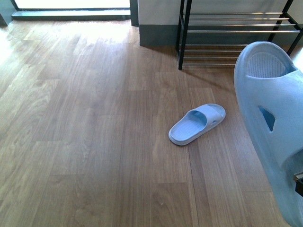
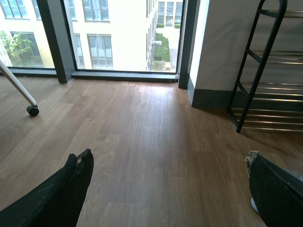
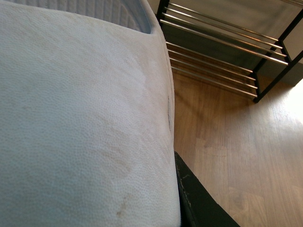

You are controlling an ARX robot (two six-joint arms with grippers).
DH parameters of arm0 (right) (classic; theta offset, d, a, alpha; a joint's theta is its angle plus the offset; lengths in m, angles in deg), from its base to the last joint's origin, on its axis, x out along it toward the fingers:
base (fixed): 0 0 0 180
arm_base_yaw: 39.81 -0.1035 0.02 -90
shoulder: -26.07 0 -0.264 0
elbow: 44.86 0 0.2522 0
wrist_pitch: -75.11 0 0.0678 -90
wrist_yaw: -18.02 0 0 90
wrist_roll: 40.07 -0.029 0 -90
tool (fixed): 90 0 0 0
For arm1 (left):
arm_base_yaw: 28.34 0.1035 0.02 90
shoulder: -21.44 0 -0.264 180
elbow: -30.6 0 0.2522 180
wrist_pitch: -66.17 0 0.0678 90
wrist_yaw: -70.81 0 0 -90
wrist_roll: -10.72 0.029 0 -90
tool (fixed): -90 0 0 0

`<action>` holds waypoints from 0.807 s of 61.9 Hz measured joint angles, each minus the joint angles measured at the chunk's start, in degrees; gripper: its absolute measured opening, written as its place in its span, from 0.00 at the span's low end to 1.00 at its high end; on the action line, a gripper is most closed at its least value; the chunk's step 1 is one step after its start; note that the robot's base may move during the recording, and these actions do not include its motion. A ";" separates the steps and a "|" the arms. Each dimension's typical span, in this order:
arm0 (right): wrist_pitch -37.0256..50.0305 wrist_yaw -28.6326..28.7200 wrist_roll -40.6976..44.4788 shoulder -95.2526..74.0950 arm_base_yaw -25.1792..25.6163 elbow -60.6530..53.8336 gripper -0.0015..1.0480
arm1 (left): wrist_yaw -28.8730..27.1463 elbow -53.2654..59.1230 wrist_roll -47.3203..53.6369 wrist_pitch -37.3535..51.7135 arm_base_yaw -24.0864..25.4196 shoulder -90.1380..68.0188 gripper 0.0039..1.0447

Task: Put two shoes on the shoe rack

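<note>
- Raised slide (image 1: 270, 127): pale blue and nearest the camera. It fills the right edge of the front view and is clear of the floor. In the right wrist view its pebbled surface covers the left and centre of the frame.
- Right pincer (image 3: 182, 184): closed on the raised slide. One black finger (image 3: 201, 203) shows at the bottom centre of the right wrist view, lying along the slide's edge. The other finger is hidden behind the slide.
- Left pincer (image 2: 168, 158): wide, with nothing between. Its two black fingers (image 2: 71, 189) sit in the lower left and lower right corners of the left wrist view, above bare floor.
- Second slide (image 1: 196, 124): also pale blue, sole down on the wood floor (image 1: 94, 142). It lies just right of centre in the front view, running diagonally from lower left to upper right, well apart from the rack.
- Rack (image 1: 227, 33): in the upper right of the front view, with a black frame and thin chrome bars in tiers. It stands on the floor against the wall (image 1: 156, 19).
- Window (image 2: 123, 33): along the top of the left wrist view, with a pale building outside.
- Caster (image 2: 32, 110): at the left edge of the left wrist view, under a slanting white leg.
</note>
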 joint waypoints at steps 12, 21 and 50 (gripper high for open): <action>0.00 0.00 0.02 0.00 0.00 0.00 0.02 | 0.00 0.00 0.00 0.00 0.00 0.00 0.91; 0.00 0.00 0.00 0.00 0.00 0.00 0.02 | 0.00 0.00 0.00 0.00 0.00 0.00 0.91; 0.00 0.72 0.02 -0.15 -0.22 -0.02 0.02 | -0.13 0.00 0.00 0.00 0.00 0.00 0.91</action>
